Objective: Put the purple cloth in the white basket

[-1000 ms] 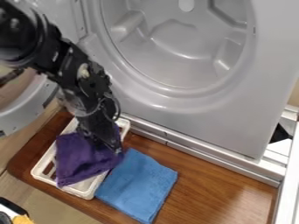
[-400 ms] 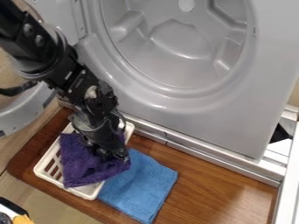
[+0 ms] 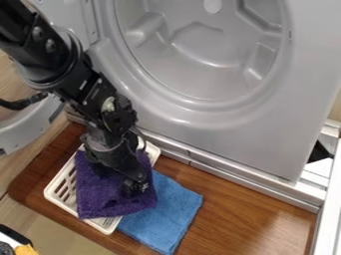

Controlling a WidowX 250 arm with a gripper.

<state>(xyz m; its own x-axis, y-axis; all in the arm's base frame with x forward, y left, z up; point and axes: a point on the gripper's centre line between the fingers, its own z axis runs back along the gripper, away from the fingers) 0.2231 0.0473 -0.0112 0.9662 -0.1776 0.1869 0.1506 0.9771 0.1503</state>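
Basket and purple cloth: the white slatted plastic basket (image 3: 52, 195) has slid slightly to the right, carrying the soft purple fabric cloth (image 3: 106, 199) along; the black metal gripper (image 3: 136, 187) has shifted right and lower too.

Grey curved door (image 3: 23, 129): on the left, partly behind the arm.

Black and yellow object (image 3: 27, 250): cut off in the lower left corner, beside pale flooring (image 3: 50, 229).

Black jointed arm (image 3: 63, 64): comes in from the upper left and slants down to the right, a cable looping out at its left.

Basket: tilted diagonally in the view, open slots showing left of the purple cloth.

Purple cloth: spread across the basket, its right part reaching past the rim over the blue cloth. How deep it sits in the basket is hidden.

Gripper: points down onto the purple cloth, touching it.

Jaws: I cannot tell whether they stand apart or together, nor whether they pinch the fabric.

Flat blue fabric cloth (image 3: 170, 214): just right of the basket, its left part covered; it has stayed in place.

Brown wooden surface (image 3: 246, 204): under basket and blue cloth, running on to the right.

Large grey panel (image 3: 273, 134): round recess in it, a silver metal strip (image 3: 233, 177) along its foot.

White frame (image 3: 329, 199): at the right edge, near a small black shape (image 3: 319, 152).
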